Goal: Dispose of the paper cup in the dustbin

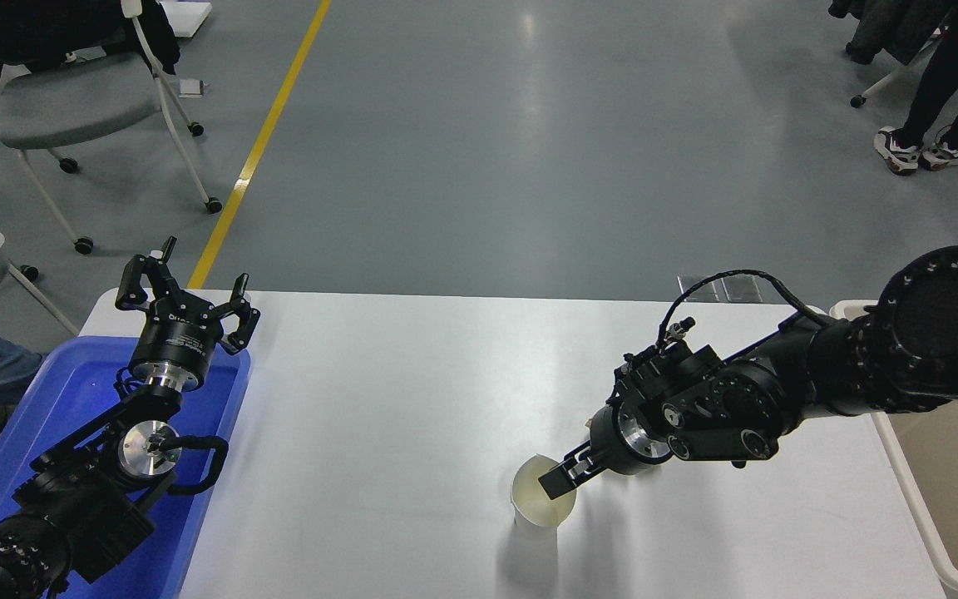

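- I've got the cup (pixel 542 502) upright on the table (pixel 412 399), toward the near edge, mouth open to the camera and its cream inside showing.
- My right claw (pixel 556 481) comes in from the cup's right, angled down and to the left, with its tip over the cup's right rim.
- One dark finger (pixel 553 482) lies across that rim and pokes into the mouth; it looks to be at or inside the cup's wall.
- I can only make out that one finger clearly, so I cannot tell how wide the claw stands or whether it has the rim pinched.
- The cup's base sits flat on the table, with its shadow falling toward the near edge.
- The right arm's wrist (pixel 695 408) hangs just right of and beyond the cup, above the table.
- The bin (pixel 928 532) is well to the cup's right, off the table's right edge, only partly in view behind the arm.
- My left claw (pixel 184 299) is parked far to the cup's left, fingers spread and holding nothing, above the far end of the blue tray (pixel 55 399).
- Beyond the cup, across the floor: a yellow line (pixel 259 146), a grey chair (pixel 71 100) on castors, and a person's legs (pixel 936 83) at the far right.
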